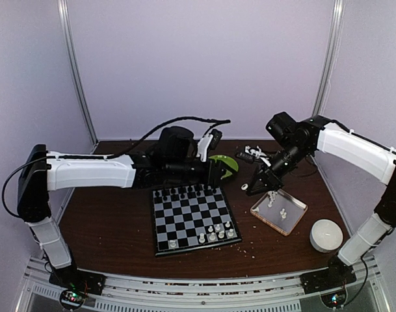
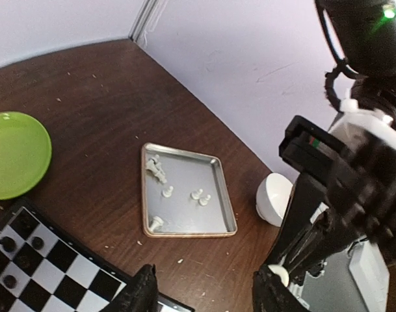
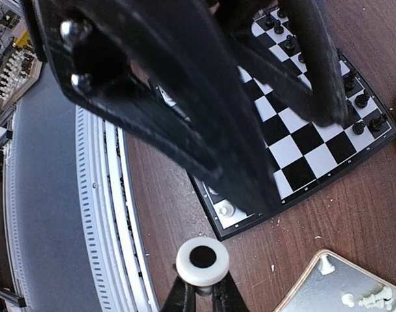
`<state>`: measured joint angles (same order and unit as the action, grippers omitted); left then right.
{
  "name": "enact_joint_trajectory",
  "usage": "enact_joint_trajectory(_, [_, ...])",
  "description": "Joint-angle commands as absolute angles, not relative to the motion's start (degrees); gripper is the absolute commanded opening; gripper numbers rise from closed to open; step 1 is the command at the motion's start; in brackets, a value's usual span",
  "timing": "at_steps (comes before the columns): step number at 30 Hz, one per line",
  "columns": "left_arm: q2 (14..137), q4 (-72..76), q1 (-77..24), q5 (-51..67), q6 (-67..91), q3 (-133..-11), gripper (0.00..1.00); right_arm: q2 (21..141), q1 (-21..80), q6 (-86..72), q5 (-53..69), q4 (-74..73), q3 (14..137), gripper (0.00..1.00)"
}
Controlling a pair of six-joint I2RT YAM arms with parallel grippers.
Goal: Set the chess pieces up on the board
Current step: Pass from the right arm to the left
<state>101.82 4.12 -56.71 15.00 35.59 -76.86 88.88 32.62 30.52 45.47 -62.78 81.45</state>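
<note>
Right gripper (image 3: 202, 286) pinched one white chess piece (image 3: 202, 259), apparently by its stem, between tray (image 1: 296, 221) and board (image 1: 184, 216). Left gripper (image 2: 207, 296) stood spread, empty. Tilted grip could topple placed pieces (image 1: 217, 231) on release.

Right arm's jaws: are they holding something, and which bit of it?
Yes. The right jaws pinch one white chess piece by its narrow body, just behind its round base, which faces the wrist camera.

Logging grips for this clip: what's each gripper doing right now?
Left gripper: open, empty.
Right gripper: shut on a white chess piece.
</note>
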Motion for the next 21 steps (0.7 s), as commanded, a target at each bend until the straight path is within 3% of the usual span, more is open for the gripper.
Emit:
enact_joint_trajectory(1, [104.4, 9.7, -56.9, 21.9, 45.8, -80.2, 0.49, 87.8, 35.0, 26.8, 37.6, -60.1, 82.5, 0.07])
enact_joint_trajectory(9, [105.5, 11.8, -56.9, 26.4, 48.9, -78.8, 0.45, 87.8, 36.1, 25.0, 30.9, -58.7, 83.5, 0.07])
enact_joint_trajectory(21, [108.9, 12.3, -57.0, 28.8, 50.8, -80.7, 0.43, 86.0, 36.4, 24.5, 30.7, -58.1, 83.5, 0.07])
